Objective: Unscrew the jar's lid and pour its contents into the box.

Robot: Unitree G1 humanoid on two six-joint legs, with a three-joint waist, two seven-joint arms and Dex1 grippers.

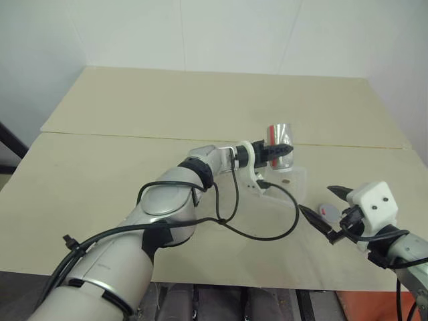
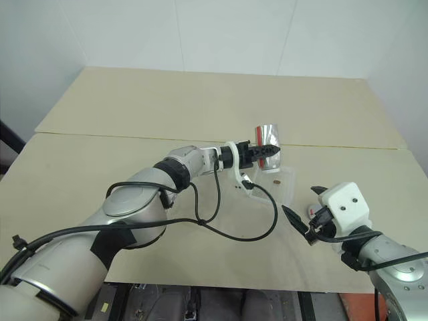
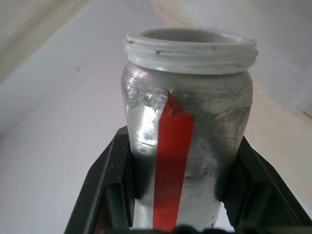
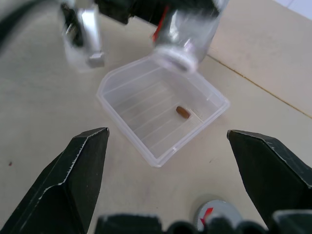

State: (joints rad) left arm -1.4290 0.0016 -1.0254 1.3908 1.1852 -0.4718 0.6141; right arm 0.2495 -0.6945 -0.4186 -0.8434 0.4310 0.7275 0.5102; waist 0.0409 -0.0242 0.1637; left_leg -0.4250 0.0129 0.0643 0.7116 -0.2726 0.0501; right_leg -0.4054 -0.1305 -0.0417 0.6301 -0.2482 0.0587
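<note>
My left gripper (image 1: 283,148) is shut on the silver jar (image 1: 277,132) and holds it in the air over the box. The jar (image 3: 187,122) has a red stripe, and its threaded mouth is open with no lid on it. From the right wrist, the jar (image 4: 187,34) is tipped with its mouth down above the far corner of the clear box (image 4: 117,105). One small brown pellet (image 4: 183,112) lies inside the box. The grey lid (image 4: 217,214) with a red mark lies flat on the table, close in front of my right gripper (image 4: 166,131), which is open and empty.
The beige table (image 1: 134,107) has a seam running across behind the box, and a white wall stands past its far edge. A black cable (image 1: 267,231) loops from the left wrist through the air back to the left arm. The table's front edge is near my arms.
</note>
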